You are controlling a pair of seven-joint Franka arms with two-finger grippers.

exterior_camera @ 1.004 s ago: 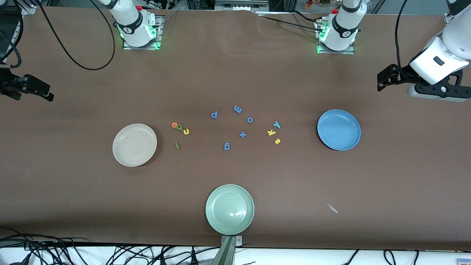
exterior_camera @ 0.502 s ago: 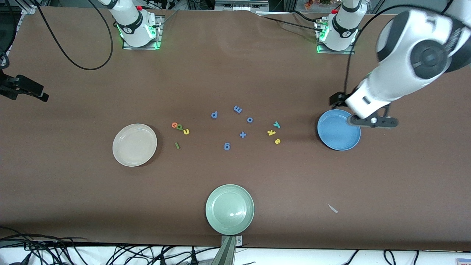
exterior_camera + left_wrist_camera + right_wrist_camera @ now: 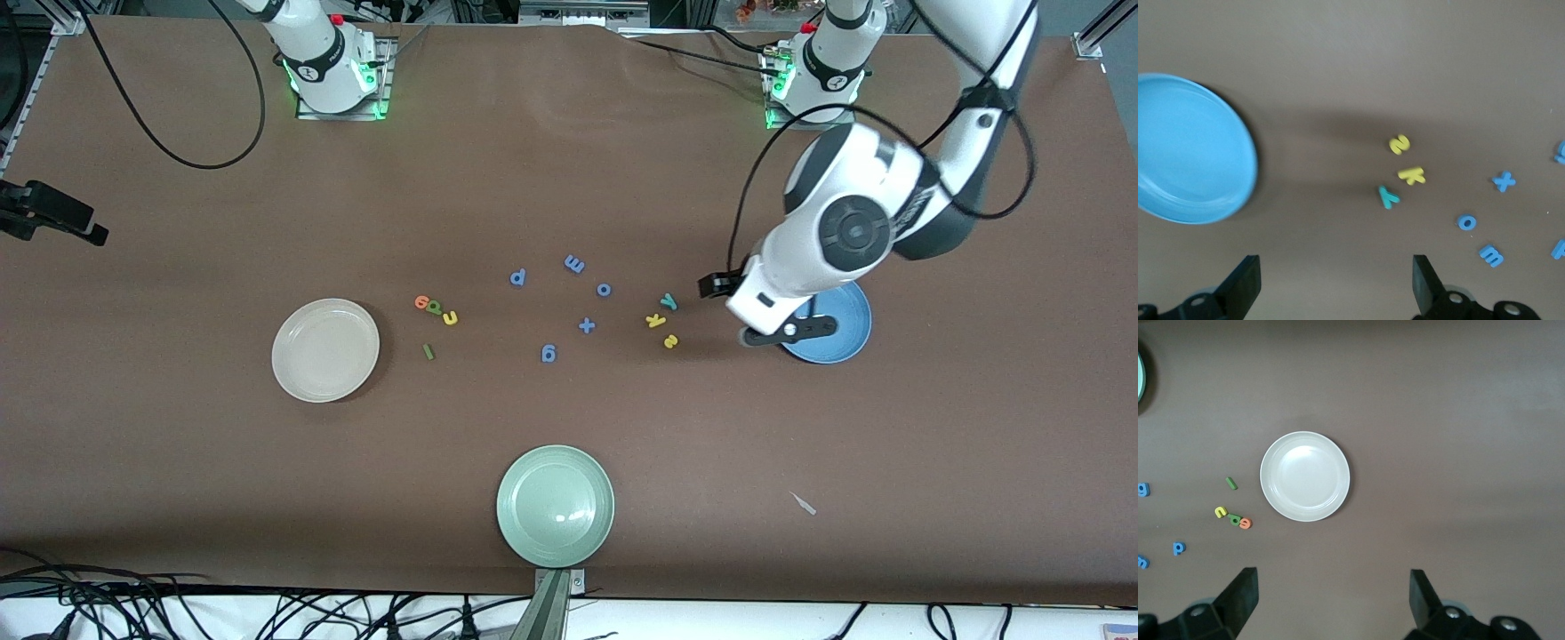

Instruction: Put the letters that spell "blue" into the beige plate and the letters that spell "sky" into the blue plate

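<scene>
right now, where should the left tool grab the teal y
Come straight down from above: the teal y lies flat on the table, so only its thin edges offer a hold. Pinch across its straight stem. The yellow k sits close beside it, so keep the open left tool clear of that.

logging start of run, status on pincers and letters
Left pincer open, over table between blue plate and sky letters. Right pincer open, waiting at table edge. Both plates empty, beige plate too. Nothing in the way.
</scene>
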